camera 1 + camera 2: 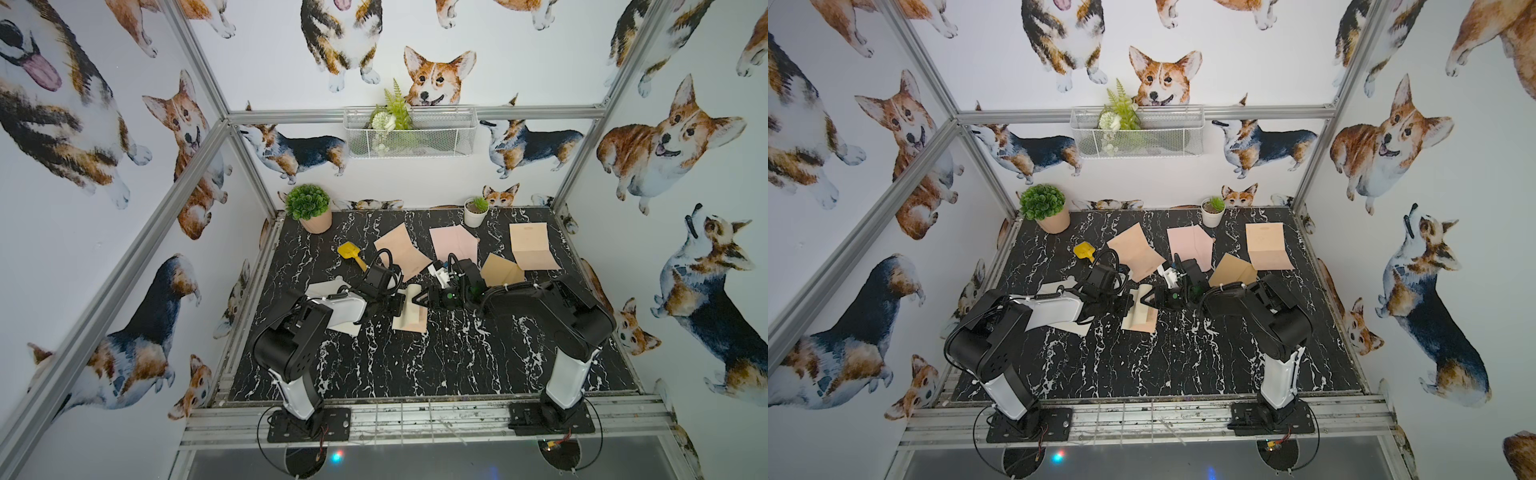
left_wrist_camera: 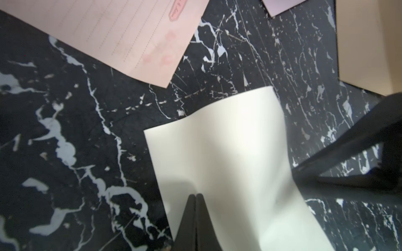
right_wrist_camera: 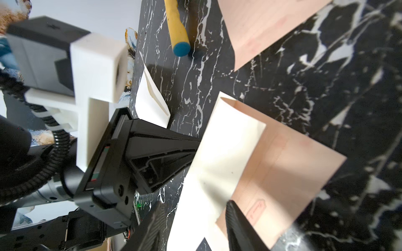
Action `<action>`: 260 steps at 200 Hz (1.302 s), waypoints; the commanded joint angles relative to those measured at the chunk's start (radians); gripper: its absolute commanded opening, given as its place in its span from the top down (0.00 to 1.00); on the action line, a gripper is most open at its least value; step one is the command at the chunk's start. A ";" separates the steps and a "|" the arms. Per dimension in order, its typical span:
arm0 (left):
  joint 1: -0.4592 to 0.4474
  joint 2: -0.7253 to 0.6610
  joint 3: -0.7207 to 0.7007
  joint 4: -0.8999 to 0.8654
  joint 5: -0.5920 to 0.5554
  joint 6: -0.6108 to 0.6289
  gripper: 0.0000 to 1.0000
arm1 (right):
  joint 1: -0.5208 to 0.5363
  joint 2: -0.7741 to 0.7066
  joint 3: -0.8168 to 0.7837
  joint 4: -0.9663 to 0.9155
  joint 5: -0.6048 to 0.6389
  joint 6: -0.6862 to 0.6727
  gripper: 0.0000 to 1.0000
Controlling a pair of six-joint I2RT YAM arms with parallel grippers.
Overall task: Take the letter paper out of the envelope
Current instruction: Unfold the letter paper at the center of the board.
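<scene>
Rail (image 1: 415, 419), front edge. Left pincer (image 2: 195, 196): clamped shut on the folded letter paper, mid tabletop (image 1: 415, 365). Right pincer (image 3: 195, 203): jaws standing apart, one finger over the pink letter paper (image 3: 293, 169), the other beside its cream fold. Letter paper: fully out of the envelope. Beyond: yellow scoop (image 1: 348, 251), loose sheets (image 1: 534, 245), potted plants (image 1: 309, 208), wire basket (image 1: 409, 133).

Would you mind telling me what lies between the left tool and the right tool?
The folded letter paper, cream back and pink front, lies there; the right wrist view shows the left tool pinching its edge, the right tool open over it.
</scene>
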 commanded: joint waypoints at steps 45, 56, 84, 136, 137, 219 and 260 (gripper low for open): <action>0.000 -0.018 -0.005 -0.019 -0.021 0.010 1.00 | 0.046 0.048 0.017 0.102 -0.006 0.061 0.51; 0.000 -0.021 -0.006 -0.019 -0.021 0.008 1.00 | 0.047 0.052 0.012 0.116 -0.006 0.069 0.51; 0.000 -0.030 -0.011 -0.016 -0.027 0.009 1.00 | 0.046 0.052 0.003 0.127 -0.001 0.072 0.51; 0.000 -0.043 -0.017 -0.013 -0.039 0.010 1.00 | 0.046 0.052 -0.008 0.138 0.006 0.077 0.51; 0.000 -0.044 -0.017 -0.013 -0.039 0.010 1.00 | 0.046 0.052 -0.008 0.139 0.006 0.078 0.51; 0.000 -0.050 -0.023 -0.007 -0.042 0.008 1.00 | 0.052 0.036 -0.086 0.350 0.050 0.189 0.52; 0.000 -0.051 -0.024 -0.004 -0.042 0.007 1.00 | 0.072 0.021 -0.100 0.423 0.106 0.219 0.52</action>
